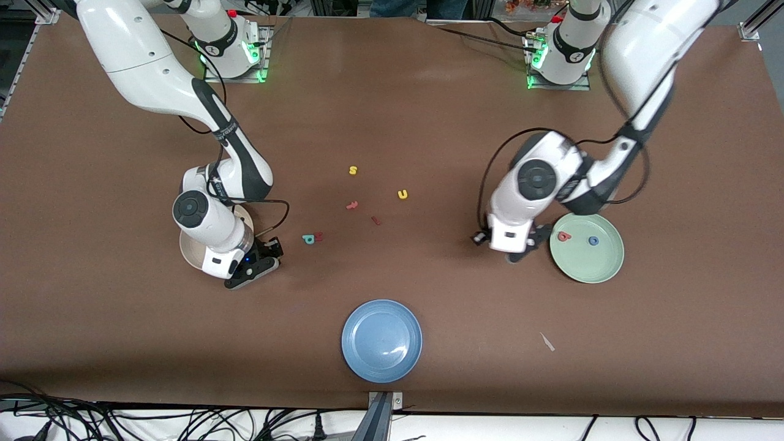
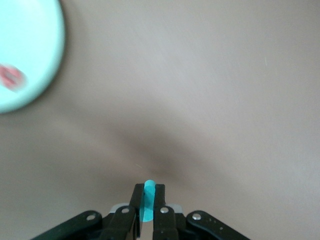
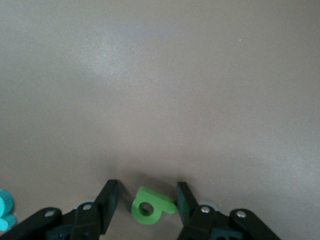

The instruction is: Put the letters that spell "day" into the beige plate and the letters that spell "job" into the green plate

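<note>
My left gripper (image 1: 516,254) (image 2: 149,186) is shut on a teal letter (image 2: 147,200), seen edge on, and hangs well above the table beside the green plate (image 1: 603,269) (image 2: 30,30). That plate holds a salmon-red "b" (image 1: 563,236) (image 2: 11,77) and a blue "o" (image 1: 593,241). My right gripper (image 1: 260,264) (image 3: 146,187) stands open at the table beside the beige plate (image 1: 187,251), which the arm largely covers. A green rounded letter with a hole (image 3: 152,207) lies flat between its fingers. The front view hides that letter.
A teal letter touching a dark red one (image 1: 311,238) lies close to my right gripper. Mid-table lie a yellow "s" (image 1: 353,170), a yellow "u" (image 1: 402,194), a small red "t" (image 1: 351,206) and a dark red bar (image 1: 375,220). A blue plate (image 1: 381,340) sits nearest the front camera.
</note>
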You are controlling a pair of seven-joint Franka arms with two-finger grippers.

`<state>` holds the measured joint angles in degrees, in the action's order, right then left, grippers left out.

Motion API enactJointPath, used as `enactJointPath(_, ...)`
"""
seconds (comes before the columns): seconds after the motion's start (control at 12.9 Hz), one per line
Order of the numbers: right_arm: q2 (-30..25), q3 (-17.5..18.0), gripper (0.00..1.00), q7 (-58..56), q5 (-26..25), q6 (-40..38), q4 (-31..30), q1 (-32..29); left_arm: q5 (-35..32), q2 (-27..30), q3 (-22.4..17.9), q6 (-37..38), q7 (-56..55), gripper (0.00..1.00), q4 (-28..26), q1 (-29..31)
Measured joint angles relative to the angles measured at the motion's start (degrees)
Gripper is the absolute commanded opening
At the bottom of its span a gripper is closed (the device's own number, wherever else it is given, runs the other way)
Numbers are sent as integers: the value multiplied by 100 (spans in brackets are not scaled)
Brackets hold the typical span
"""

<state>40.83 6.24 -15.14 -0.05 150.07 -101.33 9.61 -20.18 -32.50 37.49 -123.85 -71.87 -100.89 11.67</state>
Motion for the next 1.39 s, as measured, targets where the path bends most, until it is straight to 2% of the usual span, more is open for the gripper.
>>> enactJointPath(0.23,-12,7,25,0,0,2,2,2,107,334,598,1248,1410,0,-5,1376)
enactJointPath(0.39,-33,7,20,0,0,-7,1,3,113,352,835,1662,2442,0,-50,2203)
enactJointPath(0.62,-36,6,20,-1,0,-10,0,4,50,194,805,1692,3400,0,-308,2672)
enactJointPath(0.93,-198,-54,20,-12,0,-501,12,-5,-478,-501,778,1475,3576,1,-416,2750)
enactJointPath(1.01,-329,-57,20,-15,0,-736,18,-13,-594,-663,763,1370,3576,26,-418,2753)
enactJointPath(1.08,-473,-58,20,-16,0,-946,19,-21,-656,-781,741,1287,3576,58,-416,2757)
enactJointPath(1.16,-621,-60,20,-28,0,-1143,17,-39,-673,-853,730,1238,3579,84,-413,2771)
enactJointPath(1.24,-753,-67,20,-92,0,-1311,16,-78,-673,-872,730,1214,3584,100,-399,2788)
enactJointPath(1.39,-970,-85,21,-407,0,-1700,4,-251,-674,-841,772,1206,3598,100,-247,2816)
